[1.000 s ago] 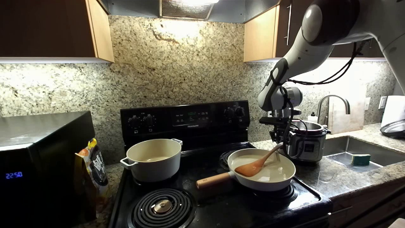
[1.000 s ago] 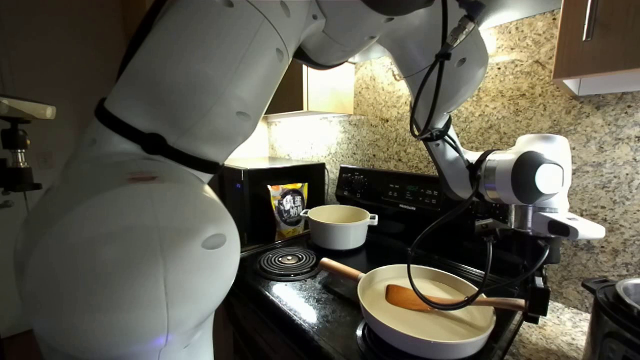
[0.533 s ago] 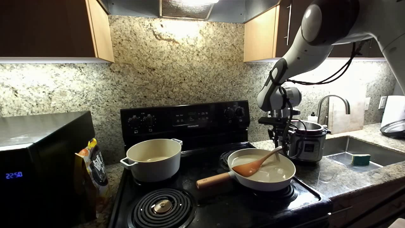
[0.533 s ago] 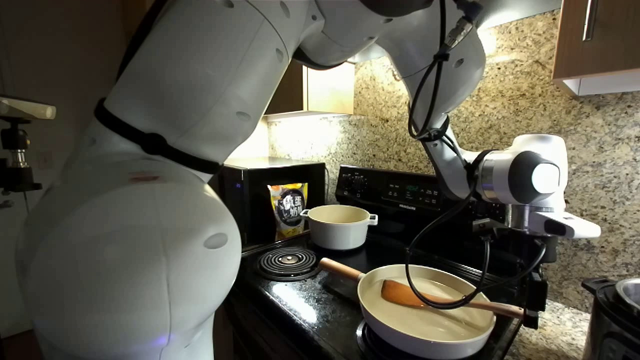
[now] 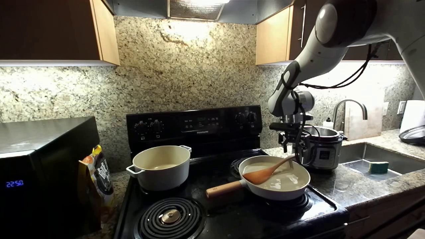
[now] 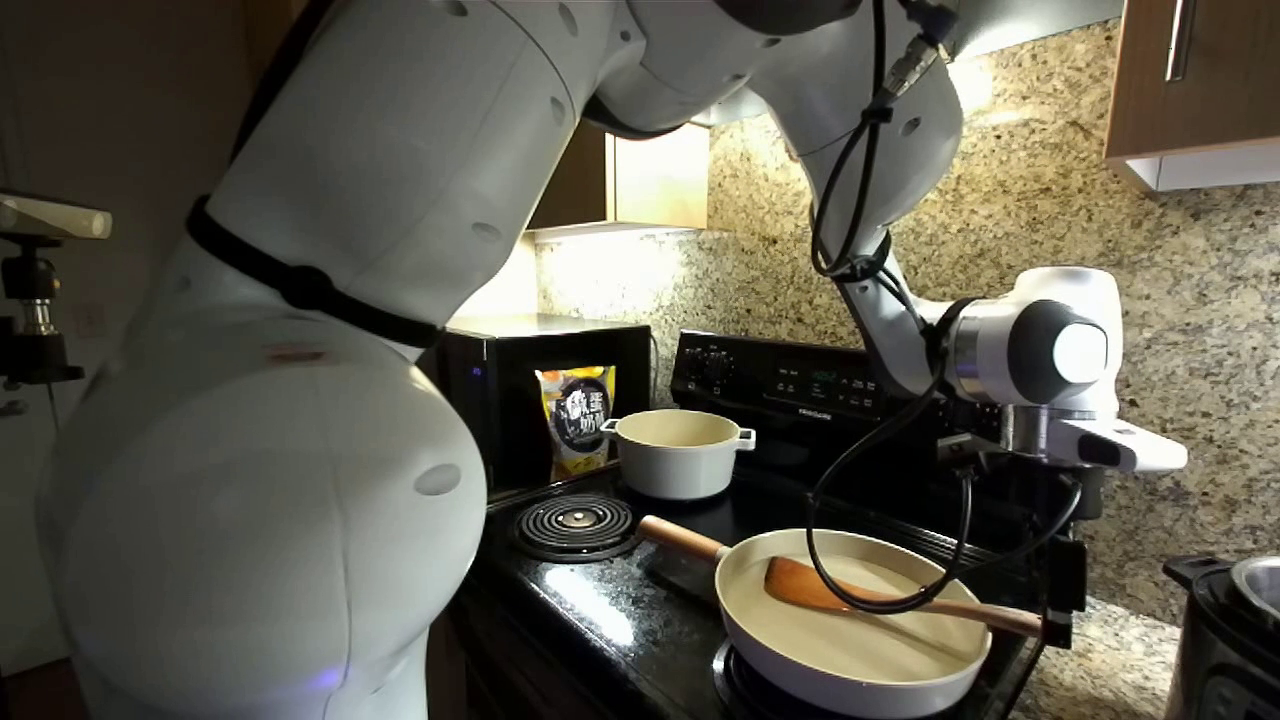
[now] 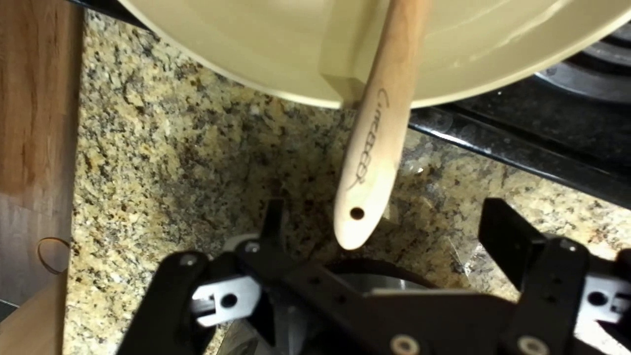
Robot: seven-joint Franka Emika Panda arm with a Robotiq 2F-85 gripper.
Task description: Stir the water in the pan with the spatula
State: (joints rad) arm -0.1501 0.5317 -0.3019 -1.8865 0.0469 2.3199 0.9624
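Note:
The cream pan [image 5: 277, 195] sits on a burner, with its wooden handle toward the deeper pot. Shallow pale water [image 5: 287, 182] shows inside by its reflections. The wooden spatula [image 5: 260, 176] rests with its blade in the pan and its handle leaning over the rim, as an exterior view [image 6: 805, 585] also has it. In the wrist view, the spatula's handle end [image 7: 372, 162] lies between the widely parted fingers of my gripper [image 7: 385, 214], nearer one finger and touching neither visibly. Past the pan's rim, my gripper [image 5: 298, 149] is at the handle end.
A cream pot [image 5: 166, 177] stands at the stove's back. A steel cooker [image 5: 327, 154] is right behind the gripper, beside the sink [image 5: 352, 156]. A bare coil burner [image 5: 171, 215] is at the front. A black cable loop [image 6: 900, 605] hangs over the pan.
My gripper has opened and let go of the spatula's handle. The handle end has dropped a little, and the blade has slid toward the pan's handle. The arm has shifted slightly.

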